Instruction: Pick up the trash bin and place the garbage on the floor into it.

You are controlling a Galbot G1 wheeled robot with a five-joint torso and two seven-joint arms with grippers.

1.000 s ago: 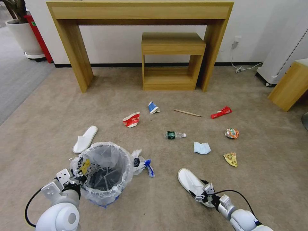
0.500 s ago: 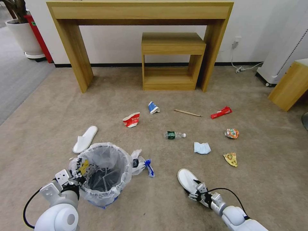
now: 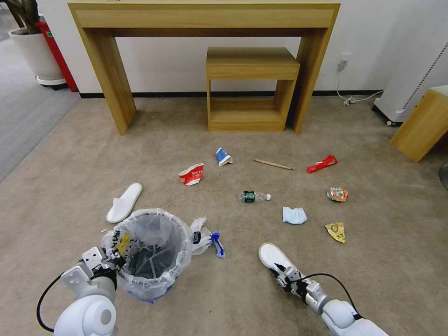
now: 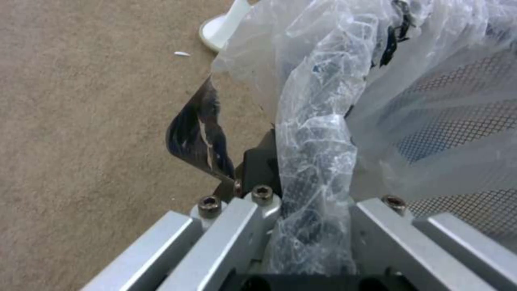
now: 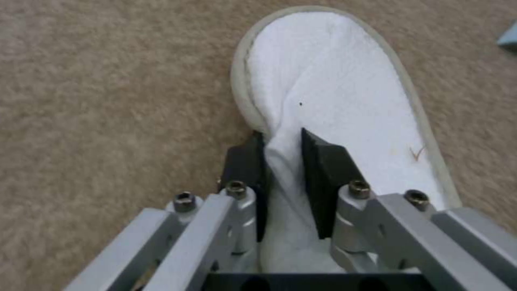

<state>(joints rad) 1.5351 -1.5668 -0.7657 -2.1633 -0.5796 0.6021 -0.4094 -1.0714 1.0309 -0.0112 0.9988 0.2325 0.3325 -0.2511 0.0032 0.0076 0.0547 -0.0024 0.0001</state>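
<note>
The bin (image 3: 150, 254) sits on the floor (image 3: 233, 298), near the robot on its left. The left pincer (image 3: 112, 260) is squeezed tight on the bin's rim and bag. One slipper (image 3: 274, 259) lies to the right of the bin. The right pincer (image 5: 282, 161) pinches a fold of its cloth. Another slipper (image 3: 123, 202) lies just behind the bin. Cups, a bottle (image 3: 254, 196) and a can lie farther off.

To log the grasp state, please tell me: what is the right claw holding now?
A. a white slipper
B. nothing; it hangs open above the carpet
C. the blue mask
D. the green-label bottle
A: the right claw is pinched shut on the terry upper of the white slipper, which lies on the beige carpet.
</note>
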